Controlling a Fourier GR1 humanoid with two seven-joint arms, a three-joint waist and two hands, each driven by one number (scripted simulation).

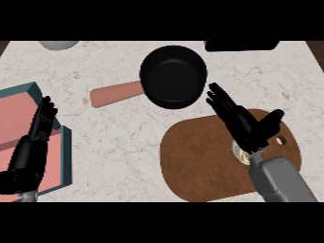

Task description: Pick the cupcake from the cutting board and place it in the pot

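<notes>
Counter [122,142]: pale marbled top, with dark strips at its left and right edges; a wide bare lane runs between tray and board. Cutting board [199,161]: brown, rounded, lower right, its near edge meeting the view's bottom and a small hole by its right rim. Tray [66,156]: teal walls, pink floor, against the left edge. Pot [173,76]: black, round, top centre, just beyond the board's far edge with a narrow strip of counter between; its pink handle [115,94] gives the long axis, pointing left and slightly toward the robot. Right hand [252,130]: over the board, fingers straight and aimed at the pot, thumb spread right, holding nothing. Left hand [30,147]: resting over the tray, fingers straight. Cupcake [240,153]: on the board, mostly hidden beneath the right wrist; only a pale sliver shows, so its orientation cannot be told. Far edge: a grey object [59,45] at the left and a black object [240,46] at the right.
</notes>
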